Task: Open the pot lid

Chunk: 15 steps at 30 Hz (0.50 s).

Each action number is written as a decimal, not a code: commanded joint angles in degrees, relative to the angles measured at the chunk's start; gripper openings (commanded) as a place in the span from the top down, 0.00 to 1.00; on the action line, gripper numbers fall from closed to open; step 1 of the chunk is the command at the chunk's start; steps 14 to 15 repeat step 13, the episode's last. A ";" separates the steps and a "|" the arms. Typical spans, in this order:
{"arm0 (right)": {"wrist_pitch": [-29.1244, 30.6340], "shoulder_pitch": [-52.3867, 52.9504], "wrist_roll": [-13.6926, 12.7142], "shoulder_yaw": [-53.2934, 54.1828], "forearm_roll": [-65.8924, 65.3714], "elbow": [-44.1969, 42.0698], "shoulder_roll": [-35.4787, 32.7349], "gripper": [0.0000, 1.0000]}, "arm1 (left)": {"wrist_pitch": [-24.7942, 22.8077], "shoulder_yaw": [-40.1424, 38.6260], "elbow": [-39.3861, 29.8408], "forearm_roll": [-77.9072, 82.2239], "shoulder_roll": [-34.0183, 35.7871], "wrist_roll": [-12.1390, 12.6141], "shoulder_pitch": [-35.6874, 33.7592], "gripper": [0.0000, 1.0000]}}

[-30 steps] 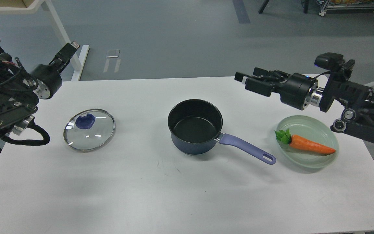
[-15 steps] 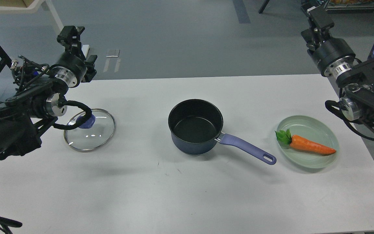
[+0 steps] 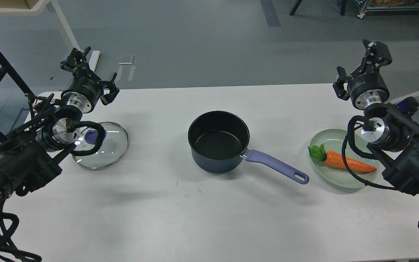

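Observation:
The dark blue pot [image 3: 218,145] stands open at the middle of the table, its purple handle [image 3: 276,169] pointing right and toward me. Its glass lid [image 3: 111,145] lies flat on the table to the left, apart from the pot; its blue knob [image 3: 91,136] is partly hidden by my left arm's cable. My left gripper [image 3: 75,59] is raised over the far left table edge, above and behind the lid, holding nothing. My right gripper [image 3: 376,51] is raised at the far right, holding nothing. Both are dark and have their fingers spread wide open.
A pale green plate [image 3: 336,179] with an orange carrot [image 3: 347,163] sits right of the pot handle, under my right arm. The white table [image 3: 209,218] ends near the bottom. A white frame leg stands on the floor at the far left.
Both arms swung: the left gripper turned almost in place near the far left table edge, and the right gripper turned from pointing left over the table to raised at the right. Pot and lid stayed put.

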 commanded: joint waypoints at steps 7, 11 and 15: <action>5.72 -0.98 0.03 4.10 2.38 -0.07 2.34 0.01 | -0.25 -1.51 -1.00 0.11 -0.51 -0.30 0.52 0.01; 6.76 -0.98 -0.05 4.01 2.30 0.02 2.34 0.00 | -0.08 -1.51 -1.00 0.11 -0.34 -0.21 0.70 0.01; 7.65 -0.89 0.03 3.93 2.30 0.11 2.34 0.00 | 0.18 -1.51 -0.91 0.20 -0.34 -0.12 0.70 0.01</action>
